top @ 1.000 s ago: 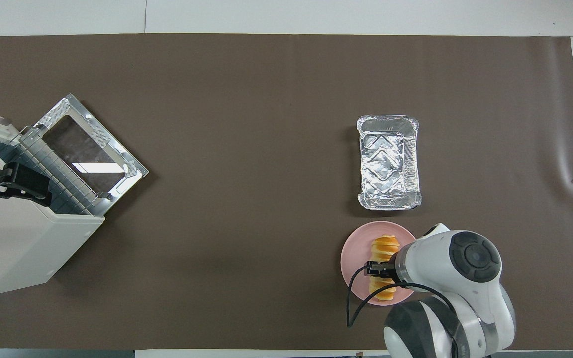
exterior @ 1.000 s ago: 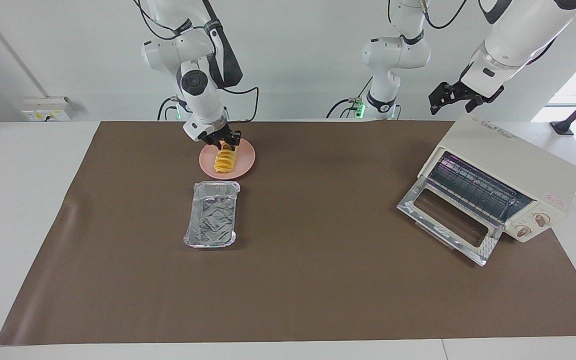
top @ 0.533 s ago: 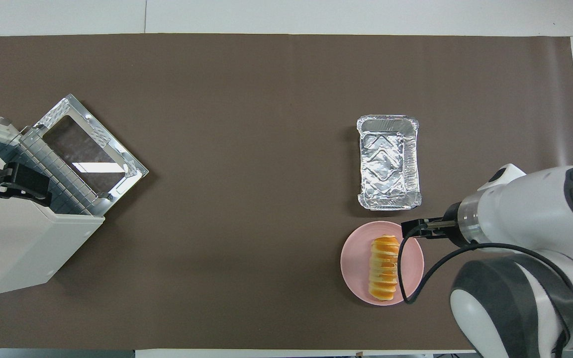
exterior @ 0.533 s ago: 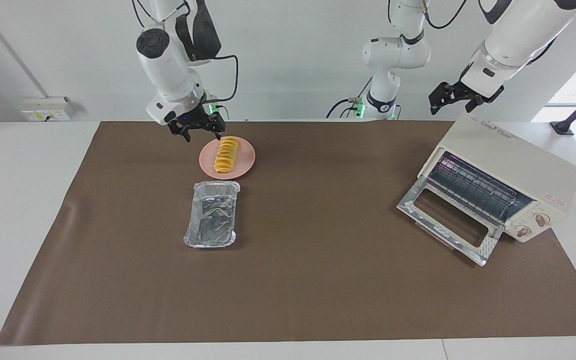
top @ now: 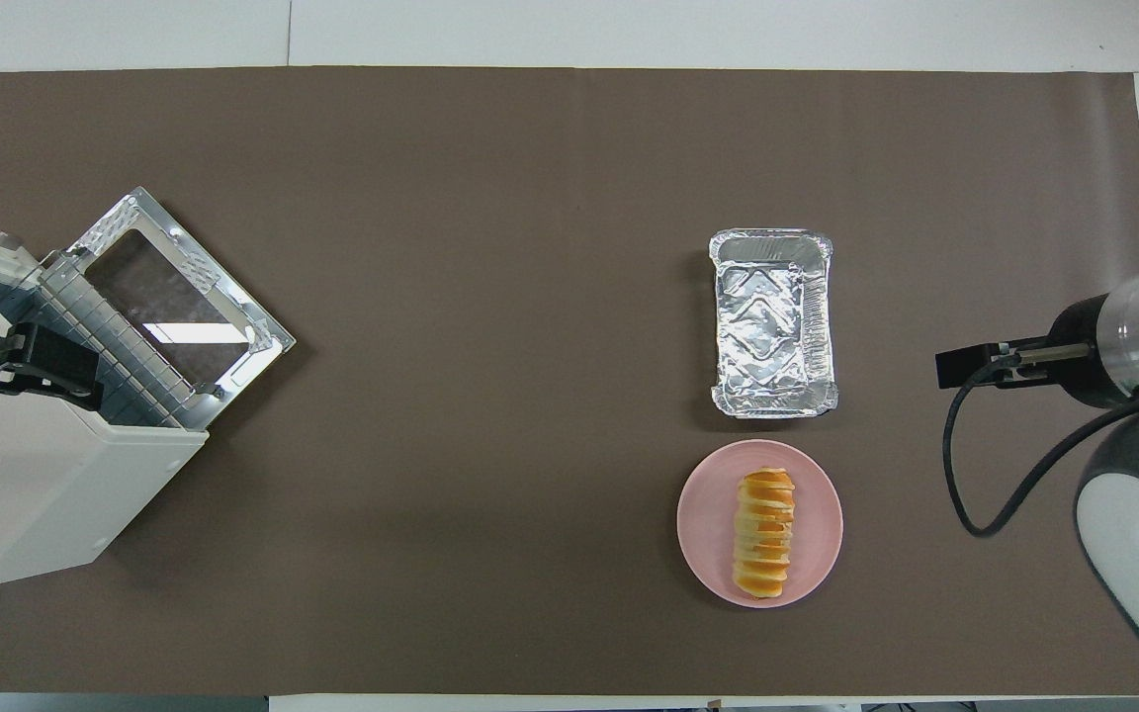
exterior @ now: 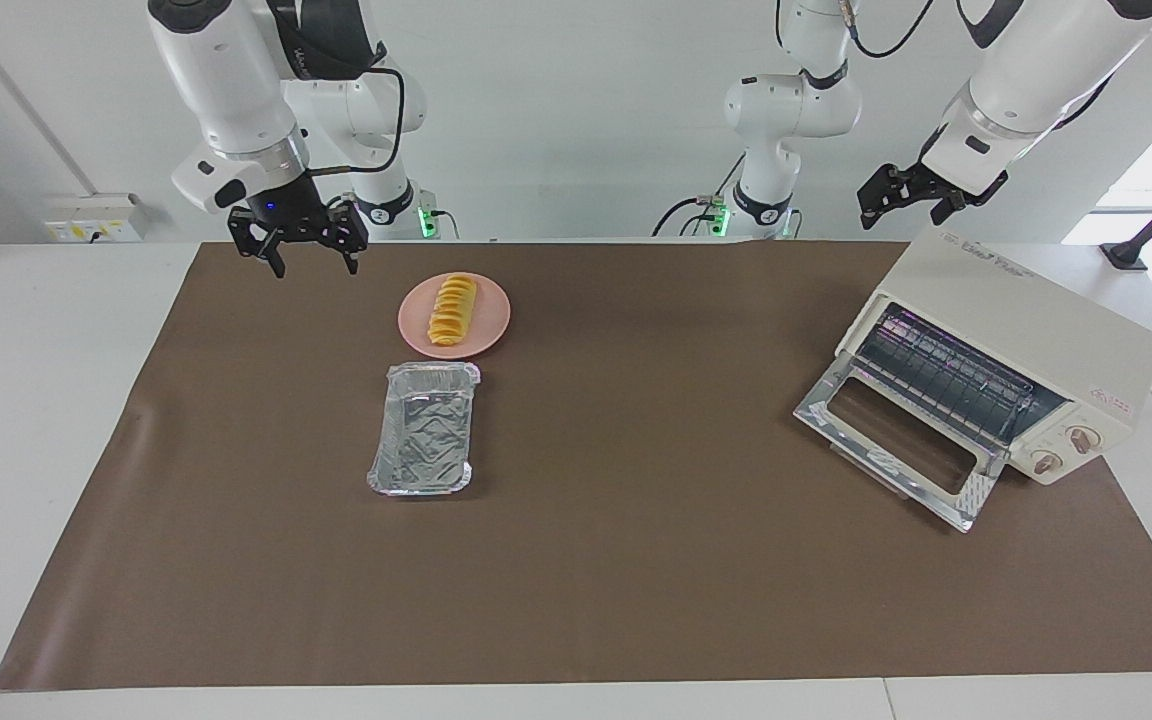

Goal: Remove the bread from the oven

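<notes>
The bread (exterior: 452, 310) (top: 765, 532), a ridged yellow-orange loaf, lies on a round pink plate (exterior: 492, 322) (top: 819, 514). My right gripper (exterior: 314, 264) (top: 950, 368) hangs open and empty above the brown mat, beside the plate toward the right arm's end and apart from it. The cream oven (exterior: 1026, 330) (top: 26, 494) stands at the left arm's end. Its glass door (exterior: 896, 445) (top: 174, 297) is folded down and the wire rack shows bare. My left gripper (exterior: 904, 208) waits open in the air over the oven's top.
A crinkled silver foil tray (exterior: 424, 428) (top: 773, 322) lies empty just past the plate, farther from the robots. The brown mat (exterior: 636, 560) covers most of the white table.
My right gripper let go of the bread on the plate, rose, and swung away toward the right arm's end of the table. The left arm has not moved.
</notes>
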